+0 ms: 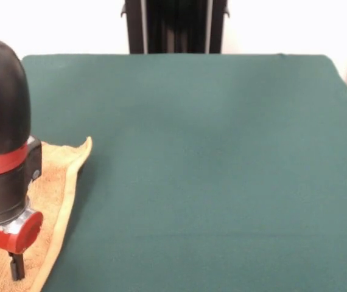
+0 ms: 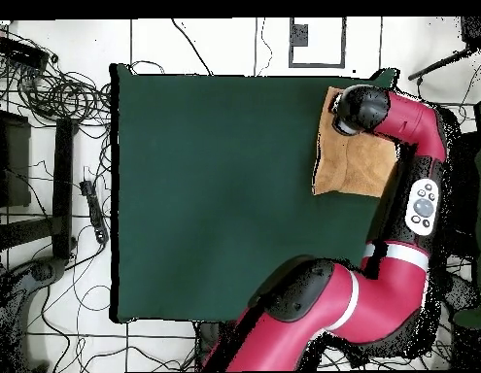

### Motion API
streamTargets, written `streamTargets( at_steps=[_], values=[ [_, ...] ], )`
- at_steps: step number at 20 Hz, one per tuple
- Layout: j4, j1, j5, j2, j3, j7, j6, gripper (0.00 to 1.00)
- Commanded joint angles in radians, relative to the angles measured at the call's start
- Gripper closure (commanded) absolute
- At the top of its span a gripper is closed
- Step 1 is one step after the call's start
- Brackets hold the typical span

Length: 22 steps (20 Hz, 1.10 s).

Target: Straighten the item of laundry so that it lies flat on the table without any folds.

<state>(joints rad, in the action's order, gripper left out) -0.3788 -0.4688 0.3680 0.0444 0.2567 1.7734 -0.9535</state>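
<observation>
Now, from the front, my arm (image 1: 3, 140) drops at the left edge, black casing with red bands. My gripper (image 1: 0, 263) stands over the towel (image 1: 55, 182), dark fingers (image 1: 17, 266) spread apart, holding nothing. Fuzzy orange-tan terry, flat border band, one corner curled up, on the green cloth table (image 1: 210, 170).

From overhead, my arm (image 2: 399, 185) bends across the towel (image 2: 351, 165) at the table's (image 2: 215, 194) right edge.

I'm seeing tangled black cables (image 2: 59, 92) lying on the tiled floor (image 2: 215, 44) at nine o'clock of the overhead view.
</observation>
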Motion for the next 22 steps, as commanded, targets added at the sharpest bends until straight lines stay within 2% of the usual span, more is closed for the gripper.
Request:
streamTargets(
  at_steps=[1,5,10,21,22],
  values=[
    [-0.238,0.016,-0.058,0.023,0.107,-0.323,-0.069,0.0],
    [-0.284,0.035,-0.07,-0.006,0.071,-0.248,-0.058,0.0],
    [-0.302,0.055,-0.066,-0.025,0.057,-0.208,-0.078,0.0],
    [-0.321,0.068,-0.051,-0.034,0.059,-0.197,-0.089,0.0],
    [-0.324,0.074,-0.035,-0.04,0.047,-0.187,-0.053,0.0]
  ],
)
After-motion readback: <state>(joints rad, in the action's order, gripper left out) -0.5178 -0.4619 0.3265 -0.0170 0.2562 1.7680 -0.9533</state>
